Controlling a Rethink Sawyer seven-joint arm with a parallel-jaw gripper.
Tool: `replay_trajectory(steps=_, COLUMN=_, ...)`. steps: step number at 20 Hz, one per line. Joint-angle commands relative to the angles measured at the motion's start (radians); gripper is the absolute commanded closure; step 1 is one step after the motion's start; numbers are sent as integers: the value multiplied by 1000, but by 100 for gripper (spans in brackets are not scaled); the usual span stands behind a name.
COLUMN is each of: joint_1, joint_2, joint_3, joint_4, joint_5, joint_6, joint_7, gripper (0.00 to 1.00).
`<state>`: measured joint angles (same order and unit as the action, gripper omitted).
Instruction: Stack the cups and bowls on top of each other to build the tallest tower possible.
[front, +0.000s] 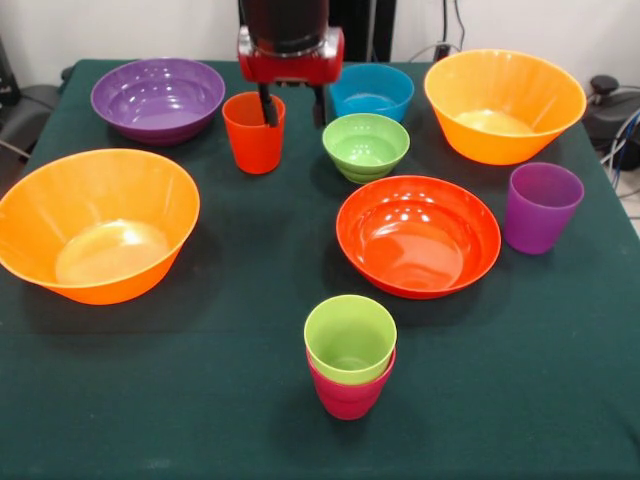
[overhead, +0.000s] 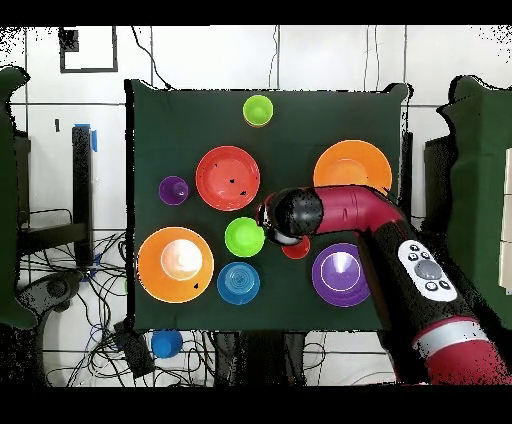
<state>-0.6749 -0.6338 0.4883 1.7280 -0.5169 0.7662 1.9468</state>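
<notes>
Your gripper (front: 293, 108) sits at upper centre, spread open — one finger passes in front of the orange-red plastic tumbler (front: 254, 133), the other hangs outside its rim. You are not at a grasp yet: stay open and move on to the light green bowl, leaving the tumbler.

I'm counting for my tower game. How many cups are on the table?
4: an orange-red cup at the gripper, a purple cup beside the red-orange bowl, and a lime green cup nested in a crimson cup.
</notes>
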Motion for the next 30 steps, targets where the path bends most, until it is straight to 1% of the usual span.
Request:
replay_trajectory(steps=1, joint_1=-8, joint_2=-94, joint_3=127, joint_4=149, joint_5=-68, joint_6=65, joint_7=-326, gripper=0)
replay_trajectory(steps=4, joint_1=4, joint_2=-118, joint_3=144, joint_4=175, joint_5=-69, joint_6=33, joint_7=-298, gripper=0)
replay_trajectory(steps=7, joint_1=2, joint_2=-136, joint_3=160, joint_4=200, joint_5=-74, joint_6=-10, joint_7=-280, gripper=0)
replay_trajectory(steps=8, joint_1=15, joint_2=-124, joint_3=158, joint_4=195, joint_5=-87, joint_6=-25, joint_7=-264, gripper=0)
replay_trajectory(steps=9, joint_1=13, joint_2=-127, joint_3=161, joint_4=201, joint_5=-94, joint_6=-38, joint_7=-256, gripper=0)
replay_trajectory(steps=13, joint_1=51, joint_2=-62, joint_3=141, joint_4=163, joint_5=-149, joint_6=-86, joint_7=-211, gripper=0)
replay_trajectory(steps=18, joint_1=78, joint_2=-16, joint_3=111, joint_4=144, joint_5=-200, joint_6=-126, joint_7=-174, gripper=0)
replay_trajectory(steps=21, joint_1=86, joint_2=-12, joint_3=91, joint_4=152, joint_5=-237, joint_6=-159, joint_7=-150, gripper=0)
replay_trajectory(steps=24, joint_1=90, joint_2=-11, joint_3=79, joint_4=155, joint_5=-256, joint_6=-170, joint_7=-135, gripper=0)
replay_trajectory(steps=30, joint_1=129, joint_2=-22, joint_3=37, joint_4=158, joint_5=-303, joint_6=-203, joint_7=-74, gripper=0)
